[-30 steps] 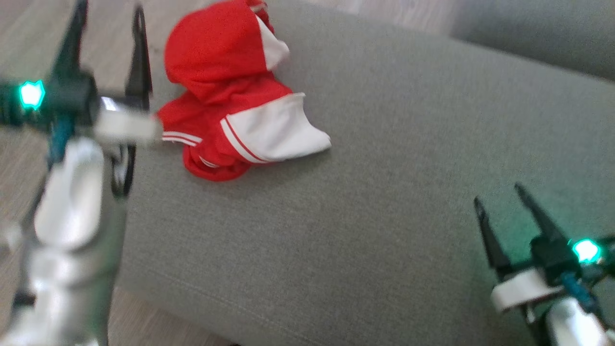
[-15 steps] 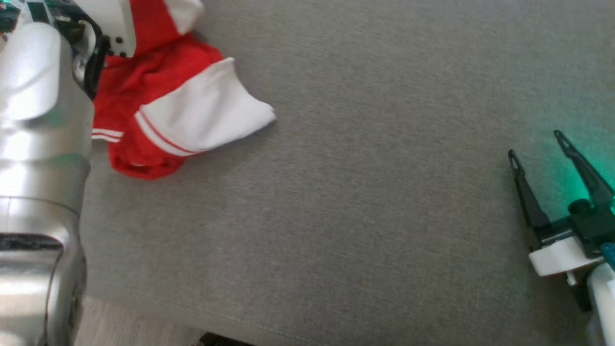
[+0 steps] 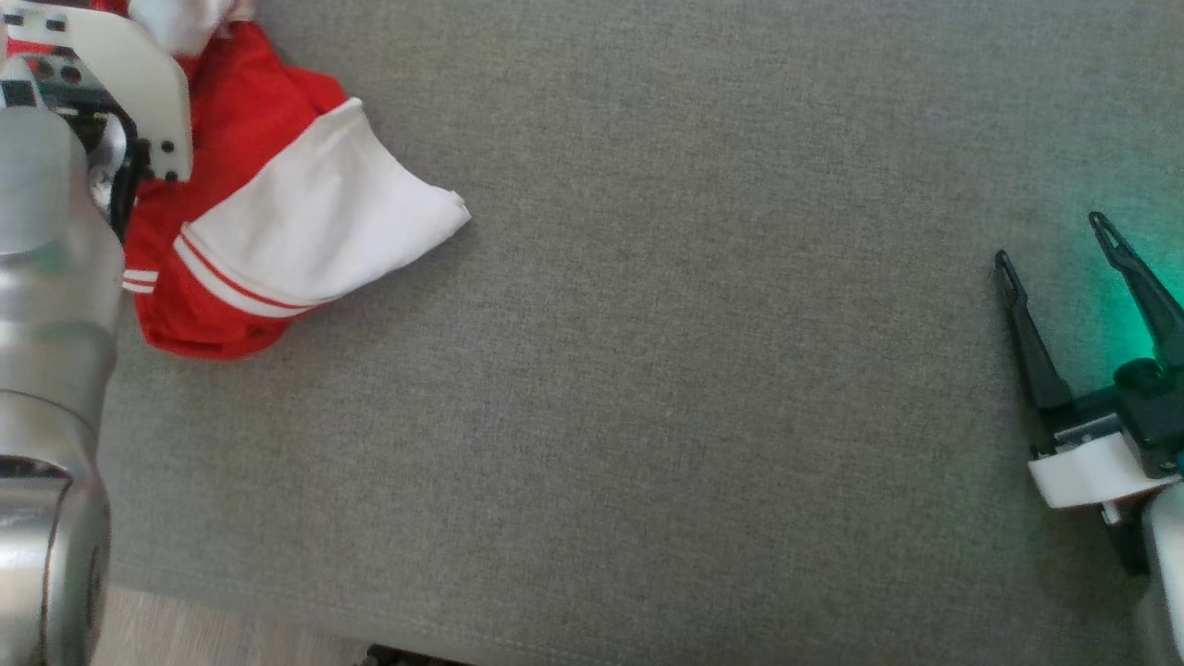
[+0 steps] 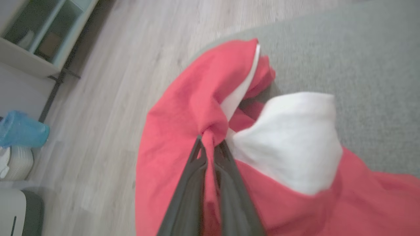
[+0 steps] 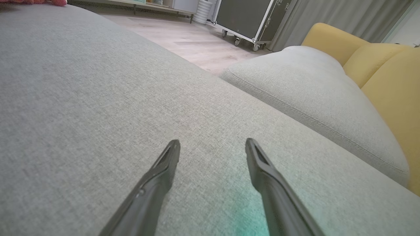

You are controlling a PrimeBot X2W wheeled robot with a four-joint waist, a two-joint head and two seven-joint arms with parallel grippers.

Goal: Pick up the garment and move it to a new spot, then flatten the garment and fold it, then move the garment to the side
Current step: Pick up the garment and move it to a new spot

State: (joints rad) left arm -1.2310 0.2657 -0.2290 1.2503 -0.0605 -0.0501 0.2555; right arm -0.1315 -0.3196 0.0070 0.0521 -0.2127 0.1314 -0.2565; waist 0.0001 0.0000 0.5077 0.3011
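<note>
The garment (image 3: 268,222), red with white panels and thin stripes, lies crumpled at the upper left of the grey cushion (image 3: 666,370). In the left wrist view my left gripper (image 4: 210,144) is shut on a bunched red fold of the garment (image 4: 197,108), with a white panel just to the right of the fingers. The silver left forearm (image 3: 46,277) covers the garment's left part in the head view. My right gripper (image 3: 1050,245) stands open at the right, fingers apart over bare cushion, also open in the right wrist view (image 5: 212,144).
Wood floor (image 4: 108,65) lies beyond the cushion's edge, with a shelf unit (image 4: 39,36) and a blue container (image 4: 23,129) on it. A second grey cushion (image 5: 311,95), yellow cushions (image 5: 377,65) and a wheeled dark case (image 5: 246,19) stand past my right gripper.
The head camera has tilted down and shifted. My left gripper went from open beside the garment to shut on a red fold of it. The right gripper stays open.
</note>
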